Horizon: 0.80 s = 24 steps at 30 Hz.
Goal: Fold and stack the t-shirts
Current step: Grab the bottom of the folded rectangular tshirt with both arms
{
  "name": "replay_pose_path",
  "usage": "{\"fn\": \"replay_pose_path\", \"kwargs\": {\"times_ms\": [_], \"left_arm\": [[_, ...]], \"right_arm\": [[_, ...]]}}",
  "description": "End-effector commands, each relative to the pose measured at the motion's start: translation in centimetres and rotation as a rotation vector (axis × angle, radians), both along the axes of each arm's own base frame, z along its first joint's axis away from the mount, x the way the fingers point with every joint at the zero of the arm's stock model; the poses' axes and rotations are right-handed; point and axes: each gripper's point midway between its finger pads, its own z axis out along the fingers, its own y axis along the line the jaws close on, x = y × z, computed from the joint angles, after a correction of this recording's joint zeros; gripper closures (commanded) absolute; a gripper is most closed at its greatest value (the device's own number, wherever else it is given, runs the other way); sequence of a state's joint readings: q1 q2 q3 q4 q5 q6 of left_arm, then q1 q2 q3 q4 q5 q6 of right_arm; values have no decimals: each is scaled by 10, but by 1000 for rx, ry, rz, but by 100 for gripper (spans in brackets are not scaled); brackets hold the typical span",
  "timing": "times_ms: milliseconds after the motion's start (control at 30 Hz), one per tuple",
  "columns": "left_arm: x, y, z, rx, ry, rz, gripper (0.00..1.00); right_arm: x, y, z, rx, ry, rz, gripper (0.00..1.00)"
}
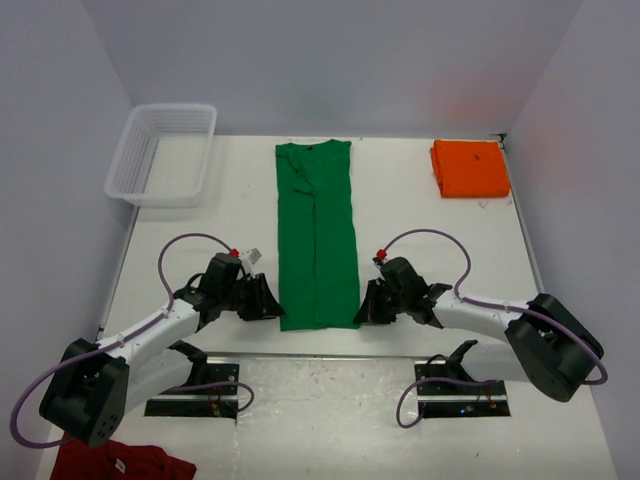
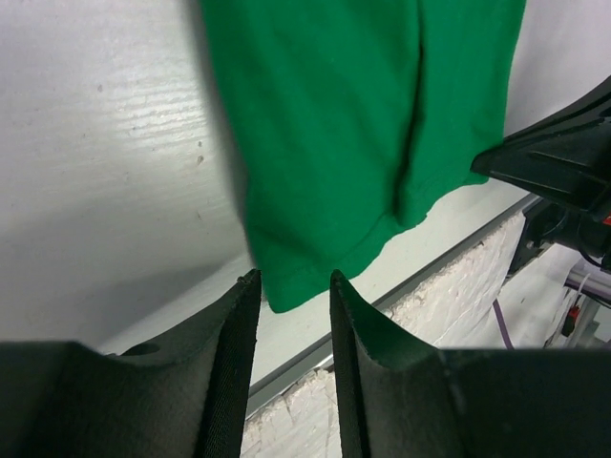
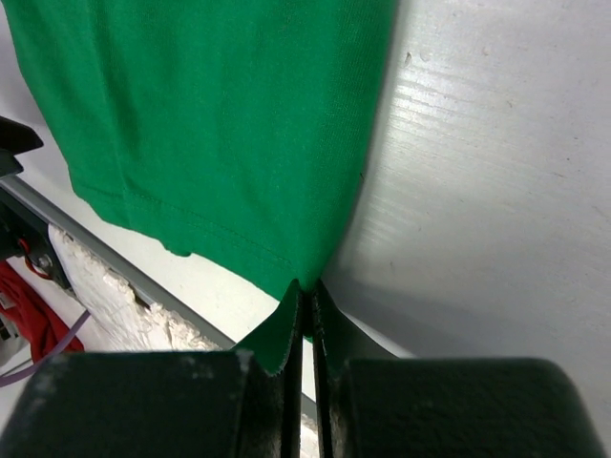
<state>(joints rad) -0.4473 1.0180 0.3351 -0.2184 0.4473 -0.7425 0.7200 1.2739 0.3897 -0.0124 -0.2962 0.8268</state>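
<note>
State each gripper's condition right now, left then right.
Left gripper: open, fingers apart at the green t-shirt's near corner, not gripping it.
Right gripper: closed on the green t-shirt's other near corner.

Matt knit cloth: green t-shirt (image 1: 317, 240) (stitched hem), orange t-shirt (image 1: 470, 168). Wht grainy wood-look w/ slight sheen: table (image 1: 420, 230). Transl. wht plastic mesh: basket (image 1: 158, 198).

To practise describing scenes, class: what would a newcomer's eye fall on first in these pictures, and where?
The bright green t-shirt, folded into a long strip down the middle of the table, stands out first. At its near end the right gripper is shut on one corner, while the left gripper stands open at the other. A folded orange t-shirt lies at the far right corner.
</note>
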Motion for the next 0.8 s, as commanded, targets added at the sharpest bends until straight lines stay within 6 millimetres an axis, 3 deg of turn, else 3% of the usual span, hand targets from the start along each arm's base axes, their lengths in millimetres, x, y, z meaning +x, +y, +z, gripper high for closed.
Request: {"fn": "replay_pose_path", "kwargs": {"times_ms": [0,467,767], "left_arm": [[1,-7,4,-51,-10,6,63],[-19,3,-33,-19,85,43,65],[-23,-5,-38,-51,81,32,65]], "right_arm": [[-3,-6,-3,-22,-17,2,100],[-3,-6,0,-17,-24,-6,100],[-4,-7,0,-18,-23,-12,100]]}}
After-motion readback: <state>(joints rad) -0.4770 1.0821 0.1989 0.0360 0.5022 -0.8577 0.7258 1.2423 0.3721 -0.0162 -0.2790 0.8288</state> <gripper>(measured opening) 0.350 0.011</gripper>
